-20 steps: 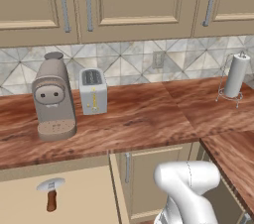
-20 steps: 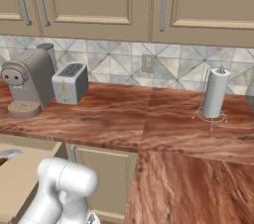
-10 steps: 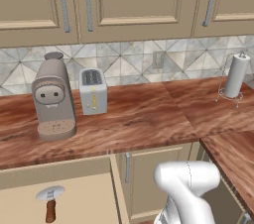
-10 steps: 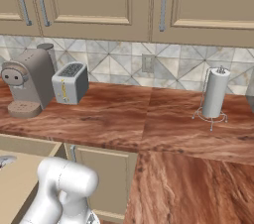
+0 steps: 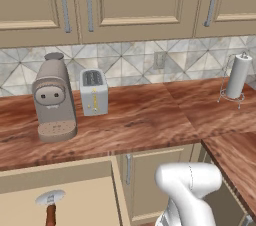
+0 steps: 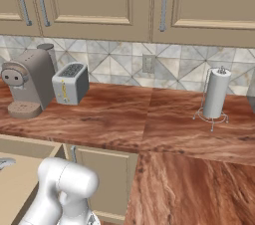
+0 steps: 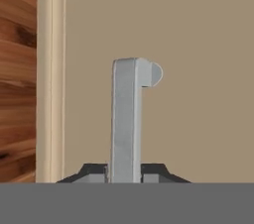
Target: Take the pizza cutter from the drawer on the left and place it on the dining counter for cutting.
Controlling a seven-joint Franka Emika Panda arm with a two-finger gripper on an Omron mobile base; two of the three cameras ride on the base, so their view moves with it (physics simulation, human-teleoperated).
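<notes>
Beige and shallow, the wide open drawer [image 5: 75, 190] sits pulled out at the lower left below the worktop, and inside it, on the plain tan floor, lies the small pizza cutter [image 5: 50, 205] with its pale metal wheel toward the counter and its stubby reddish-brown handle pointing away. Above it, on the reddish wood-grain worktop [image 5: 145, 120], stands a grey-brown pod coffee machine [image 5: 53, 97], with a small silver two-slot toaster [image 5: 93, 91] just beside it on the right. Further right, past the wall socket in the patterned tile backsplash, a white paper-towel roll on a wire stand [image 5: 236, 77] sits near the corner where the worktop turns. Tall beige cabinet doors [image 5: 130, 0] with silver bar handles run along the top. From the hand's camera, the dark two-finger gripper [image 7: 125, 173] has its fingertips [image 7: 94, 172] set closely on either side of the drawer's short silver bar handle [image 7: 128, 119], against the flat beige drawer front, gripping it.
</notes>
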